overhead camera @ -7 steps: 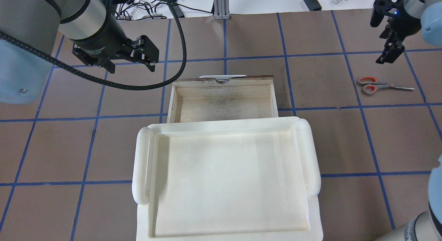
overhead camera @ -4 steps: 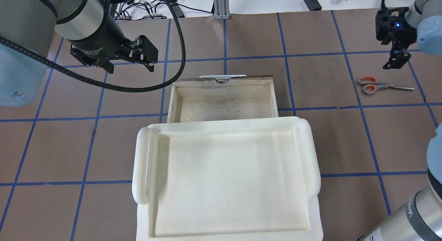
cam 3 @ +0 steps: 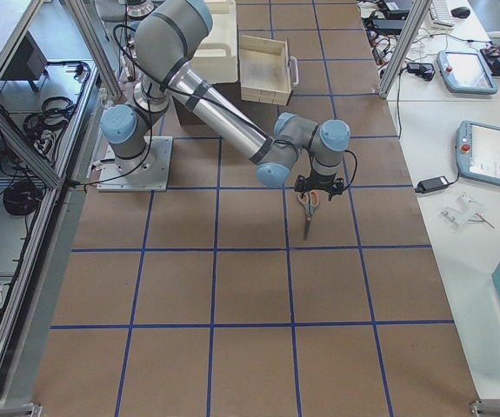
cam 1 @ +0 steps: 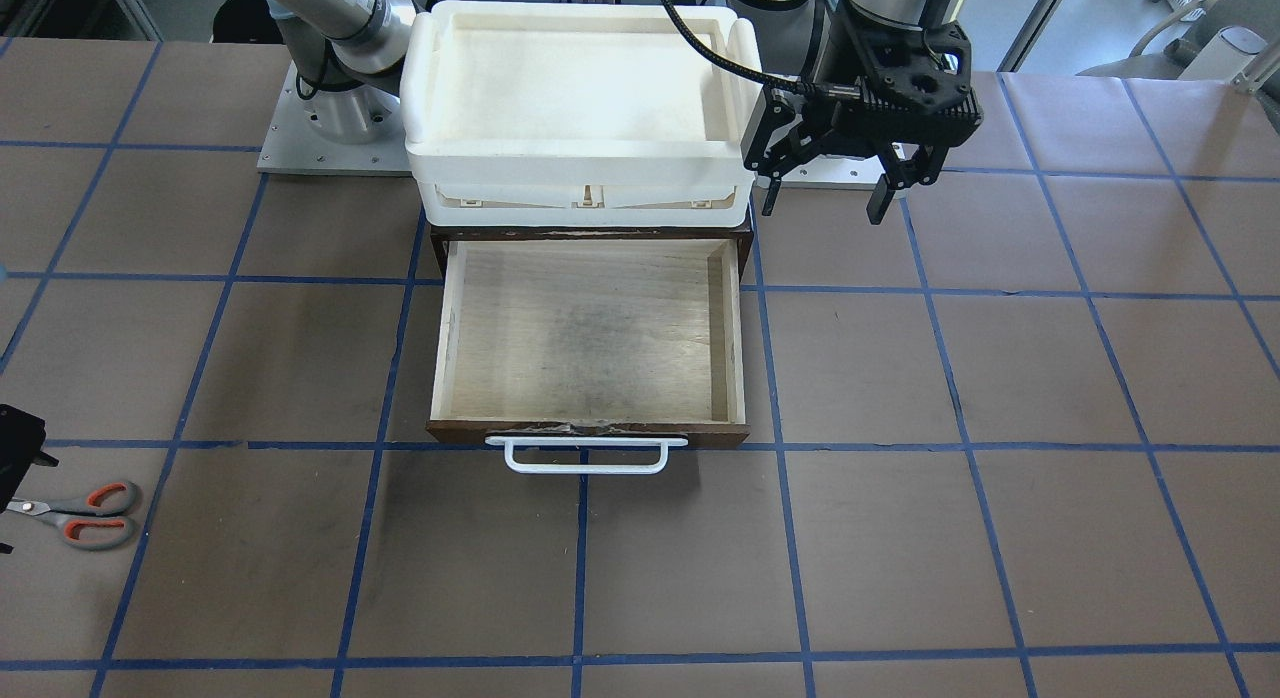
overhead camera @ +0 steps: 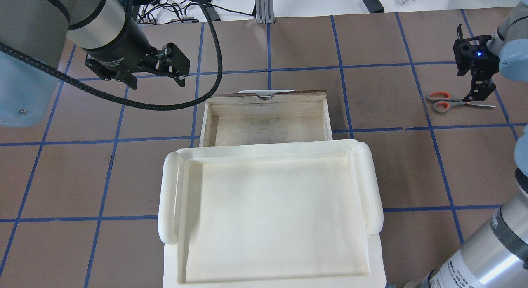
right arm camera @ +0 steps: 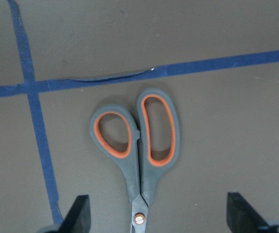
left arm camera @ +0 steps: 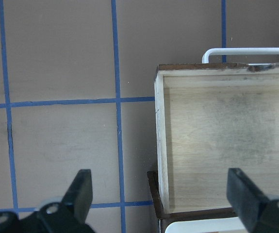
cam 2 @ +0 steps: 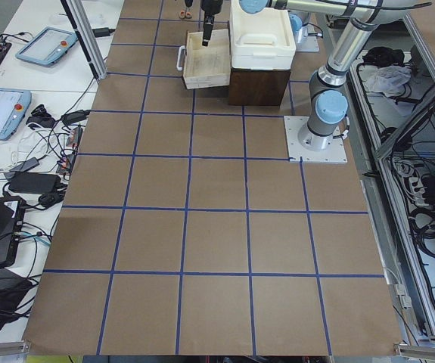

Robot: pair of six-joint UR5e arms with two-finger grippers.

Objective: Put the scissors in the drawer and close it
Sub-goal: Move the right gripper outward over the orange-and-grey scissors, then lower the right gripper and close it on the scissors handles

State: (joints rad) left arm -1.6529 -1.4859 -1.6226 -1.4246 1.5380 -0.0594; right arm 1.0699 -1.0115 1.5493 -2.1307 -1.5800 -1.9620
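Brown paper gridded with blue tape covers the counter (overhead camera: 288, 44). The white plastic bin (overhead camera: 169, 197) sits on a dark cabinet (cam 2: 259, 87) behind the drawer (cam 1: 733, 328), and its inside shows only bare plastic. The drawer stands pulled out, its plywood floor bare. The left gripper (cam 1: 822, 203) hangs above the drawer's left side, fingers spread wide and holding nothing. Well off the drawer's right side, the right gripper (right arm camera: 158, 218) is poised over the scissors (right arm camera: 139, 145), released, one finger on either side of the pivot. The scissors lie flat on the counter, blades shut. The fingers do not touch the counter. The front-facing view cuts off the blades at its edge.
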